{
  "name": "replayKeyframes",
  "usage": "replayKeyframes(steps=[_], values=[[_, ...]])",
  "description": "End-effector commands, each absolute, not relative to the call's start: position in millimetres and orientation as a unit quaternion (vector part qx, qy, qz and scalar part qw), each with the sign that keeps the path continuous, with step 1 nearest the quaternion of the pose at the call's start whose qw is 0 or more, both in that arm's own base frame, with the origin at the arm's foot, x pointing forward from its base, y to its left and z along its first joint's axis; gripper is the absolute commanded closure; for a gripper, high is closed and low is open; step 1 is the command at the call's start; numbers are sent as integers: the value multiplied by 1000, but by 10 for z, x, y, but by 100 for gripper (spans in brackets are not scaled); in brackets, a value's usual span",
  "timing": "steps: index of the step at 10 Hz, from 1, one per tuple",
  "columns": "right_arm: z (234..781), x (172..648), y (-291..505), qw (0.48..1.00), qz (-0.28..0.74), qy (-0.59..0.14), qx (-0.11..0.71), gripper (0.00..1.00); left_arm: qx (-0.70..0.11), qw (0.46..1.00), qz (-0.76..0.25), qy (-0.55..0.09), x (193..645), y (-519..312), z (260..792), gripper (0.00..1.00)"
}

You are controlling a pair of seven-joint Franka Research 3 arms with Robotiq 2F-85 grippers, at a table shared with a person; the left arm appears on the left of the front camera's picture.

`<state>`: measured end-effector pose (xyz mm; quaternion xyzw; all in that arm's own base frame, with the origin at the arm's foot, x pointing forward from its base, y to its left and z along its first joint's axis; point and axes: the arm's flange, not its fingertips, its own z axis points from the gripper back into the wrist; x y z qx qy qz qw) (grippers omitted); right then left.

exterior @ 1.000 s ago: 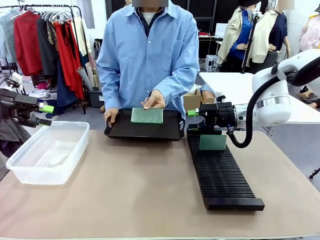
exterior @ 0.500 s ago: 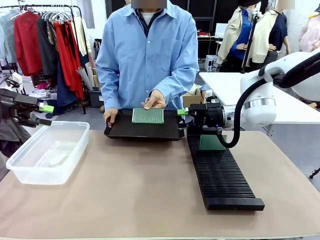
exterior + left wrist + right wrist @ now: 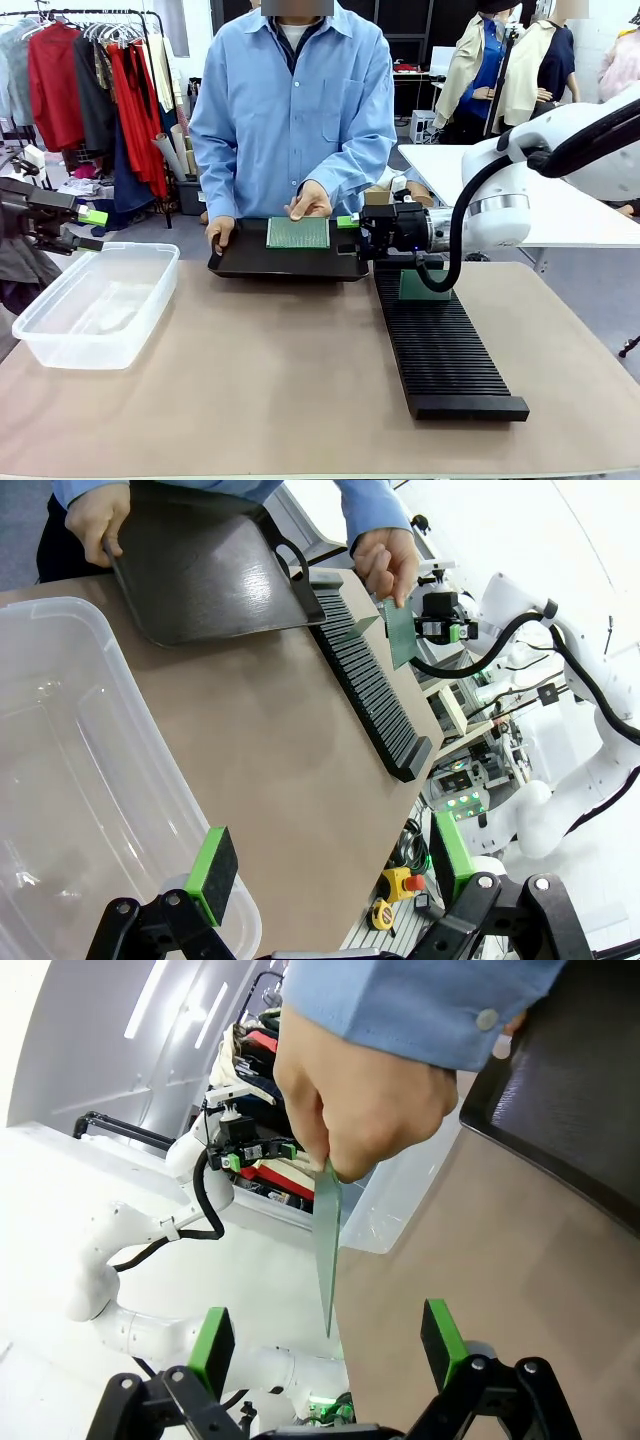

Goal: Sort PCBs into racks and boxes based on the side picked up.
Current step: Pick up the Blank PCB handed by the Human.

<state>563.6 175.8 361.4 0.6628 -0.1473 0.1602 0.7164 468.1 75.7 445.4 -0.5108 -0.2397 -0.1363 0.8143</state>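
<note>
At nine o'clock our left gripper (image 3: 330,865) hangs over the far rim of the clear box (image 3: 95,300), jaws apart and nothing between them. At twelve o'clock the person rests one hand (image 3: 221,232) on the smooth black tray (image 3: 285,262). Their other hand (image 3: 308,203) pinches the top edge of a PCB (image 3: 297,232) standing upright above the tray. From three o'clock our right gripper (image 3: 327,1332) reaches in level. Its jaws are wide apart, and the board hangs edge-on just beyond the green pads without touching either. Further right, the slotted rack (image 3: 445,350) runs from two o'clock toward five, with another board (image 3: 424,287) standing in a far slot.

We judge the fingers the main risk: they sit just above the pads, and jaws closing too high could nip them. The board also hangs slightly tilted, so one pad may land first and twist it. If the person lets go early, it drops onto the tray. Our right arm's cable loops close to the board in the rack and could knock it.

The table (image 3: 280,400) is covered by a plain tan mat. Behind it, a clothes rail (image 3: 95,75) of red garments stands at ten o'clock and a white table (image 3: 470,165) at two.
</note>
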Motion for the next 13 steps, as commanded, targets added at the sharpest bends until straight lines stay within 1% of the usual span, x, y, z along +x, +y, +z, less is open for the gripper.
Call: replayKeyframes(steps=[1,5,10,11,13], values=[[3588,5747,1931,709,166,-157,668,0,-511,814,-137,-239,4674,757,4476,0],[3599,5858,2147,700,188,-169,667,0,-511,814,-137,-239,4674,757,4476,0],[3569,5972,2265,698,189,-174,669,0,-511,814,-137,-239,4674,757,4476,0],[3561,5990,2279,697,188,-176,669,2,-511,814,-137,-239,4674,757,4476,0],[3552,6013,2311,697,182,-187,668,15,-511,814,-137,-239,4674,757,4476,0]])
